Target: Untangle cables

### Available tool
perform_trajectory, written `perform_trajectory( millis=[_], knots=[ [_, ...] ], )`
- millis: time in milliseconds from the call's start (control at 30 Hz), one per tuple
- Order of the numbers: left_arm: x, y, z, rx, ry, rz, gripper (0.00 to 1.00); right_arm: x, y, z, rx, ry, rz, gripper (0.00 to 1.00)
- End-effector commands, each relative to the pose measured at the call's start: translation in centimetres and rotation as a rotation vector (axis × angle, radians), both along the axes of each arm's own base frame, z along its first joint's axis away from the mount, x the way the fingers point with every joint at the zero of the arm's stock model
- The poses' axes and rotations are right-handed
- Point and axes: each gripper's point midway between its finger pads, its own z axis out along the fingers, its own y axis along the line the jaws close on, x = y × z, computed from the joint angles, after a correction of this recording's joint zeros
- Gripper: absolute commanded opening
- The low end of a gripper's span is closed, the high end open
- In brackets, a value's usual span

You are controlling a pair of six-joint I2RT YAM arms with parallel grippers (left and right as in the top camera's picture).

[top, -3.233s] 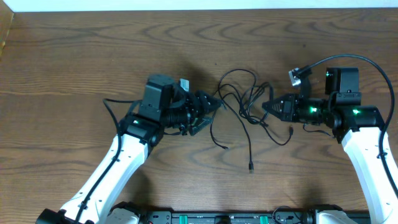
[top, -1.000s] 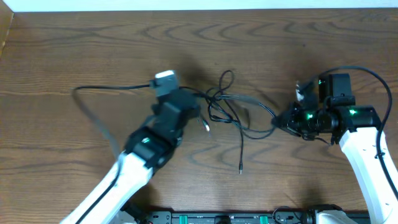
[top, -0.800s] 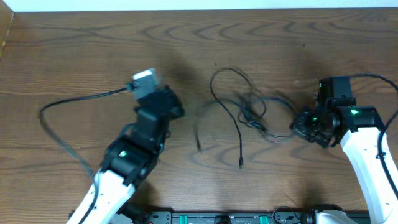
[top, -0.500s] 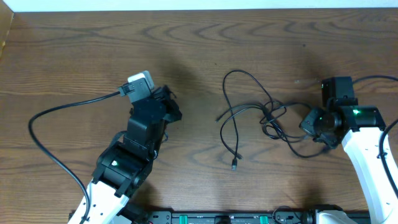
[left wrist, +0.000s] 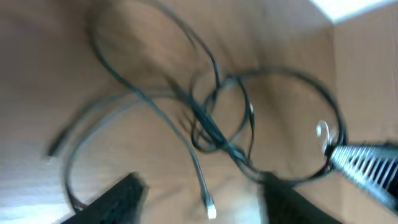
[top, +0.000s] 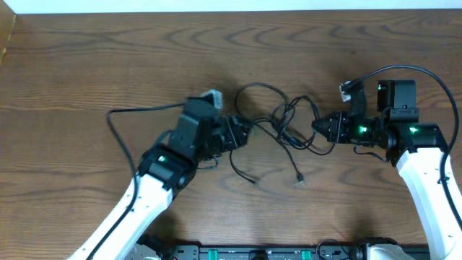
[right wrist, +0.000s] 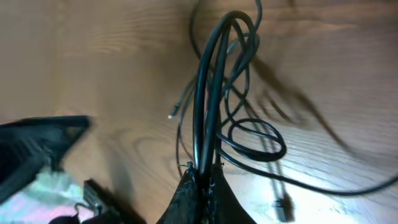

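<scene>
A loose tangle of thin black cables (top: 283,124) lies mid-table between the two arms, with plug ends trailing toward the front (top: 299,178). My right gripper (top: 318,127) is shut on a bundle of strands at the tangle's right side; in the right wrist view the cables (right wrist: 210,93) rise straight out of the closed fingertips (right wrist: 203,179). My left gripper (top: 243,133) points at the tangle's left edge. Its jaws stand open, and in the blurred left wrist view a cable end (left wrist: 208,210) lies between the fingers (left wrist: 115,198), not gripped.
The left arm's own thick black cable (top: 119,137) loops over the table to its left. A pale strip (top: 231,6) runs along the table's far edge. The left arm (right wrist: 37,146) shows at the left of the right wrist view.
The left arm swung back from the left to the tangle and its gripper is partly open. The right gripper, still shut on the cables, shifted left and the tangle drew closer together.
</scene>
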Motion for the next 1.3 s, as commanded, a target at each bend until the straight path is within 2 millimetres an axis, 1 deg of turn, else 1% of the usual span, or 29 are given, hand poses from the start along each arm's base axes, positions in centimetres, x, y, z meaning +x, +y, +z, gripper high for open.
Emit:
perform_trajectory(
  millis=[0, 33, 67, 267, 300, 333, 367, 467, 633, 667, 733, 800, 833, 900, 933, 1000, 1033, 1067, 1100, 1200, 1267],
  knots=[
    [-2.2, -3.3, -0.5, -0.135, 0.134, -0.174, 0.86, -0.3, 1.1, 1.3, 0.062, -0.055, 0.078, 0.01],
    [-2.5, -3.7, -0.8, -0.152, 0.157, -0.193, 0.89, -0.2, 1.1, 1.4, 0.062, -0.058, 0.078, 0.01],
    [-2.6, -3.9, -1.2, -0.167, 0.194, -0.190, 0.95, -0.2, 1.1, 1.4, 0.063, -0.060, 0.078, 0.01],
    [-2.5, -4.2, -4.9, -0.235, 0.507, 0.016, 0.95, -0.2, 1.1, 1.4, 0.065, -0.057, 0.078, 0.01],
    [-2.2, -4.4, -5.9, -0.244, 0.564, 0.062, 0.94, -0.2, 1.1, 1.4, 0.067, -0.055, 0.076, 0.01],
    [-2.0, -4.5, -6.4, -0.246, 0.577, 0.072, 0.93, -0.3, 1.2, 1.3, 0.067, -0.052, 0.077, 0.01],
    [-1.3, -4.9, -7.3, -0.248, 0.575, 0.072, 0.89, -0.3, 1.2, 1.3, 0.067, -0.047, 0.077, 0.01],
    [-0.2, -5.6, -8.5, -0.267, 0.576, 0.083, 0.88, -0.6, 1.4, 1.4, 0.082, -0.041, 0.086, 0.01],
    [1.8, -7.0, -9.6, -0.333, 0.575, 0.116, 0.85, -0.7, 1.5, 1.6, 0.093, -0.041, 0.092, 0.01],
    [2.3, -7.7, -9.8, -0.356, 0.564, 0.115, 0.79, -0.7, 1.6, 1.6, 0.099, -0.040, 0.096, 0.01],
    [2.8, -8.5, -9.9, -0.377, 0.549, 0.104, 0.75, -0.9, 1.9, 1.9, 0.121, -0.040, 0.108, 0.01],
    [2.9, -9.3, -10.0, -0.390, 0.528, 0.082, 0.72, -1.1, 2.2, 2.2, 0.142, -0.041, 0.121, 0.01],
    [2.8, -10.1, -10.1, -0.395, 0.511, 0.060, 0.69, -1.3, 2.5, 2.4, 0.159, -0.040, 0.133, 0.01],
    [2.6, -10.8, -10.3, -0.392, 0.497, 0.048, 0.60, -1.4, 2.6, 2.5, 0.167, -0.039, 0.141, 0.01],
    [2.4, -11.1, -10.4, -0.386, 0.494, 0.047, 0.54, -1.4, 2.7, 2.6, 0.174, -0.039, 0.145, 0.01],
    [2.3, -11.3, -10.7, -0.368, 0.485, 0.056, 0.40, -1.5, 2.8, 2.7, 0.180, -0.038, 0.148, 0.01],
    [2.3, -11.3, -10.8, -0.359, 0.474, 0.059, 0.25, -1.5, 2.8, 2.7, 0.180, -0.038, 0.148, 0.01],
    [2.4, -11.2, -10.8, -0.351, 0.462, 0.061, 0.14, -1.5, 2.8, 2.7, 0.179, -0.039, 0.147, 0.01],
    [2.6, -11.1, -10.9, -0.345, 0.449, 0.062, 0.08, -1.5, 2.7, 2.7, 0.178, -0.038, 0.146, 0.01],
    [3.5, -10.3, -11.0, -0.331, 0.414, 0.069, 0.08, -1.3, 2.4, 2.2, 0.146, -0.032, 0.128, 0.01],
    [4.1, -9.3, -11.2, -0.325, 0.422, 0.096, 0.08, -1.2, 1.5, 1.1, 0.083, -0.008, 0.091, 0.02]
  ],
)
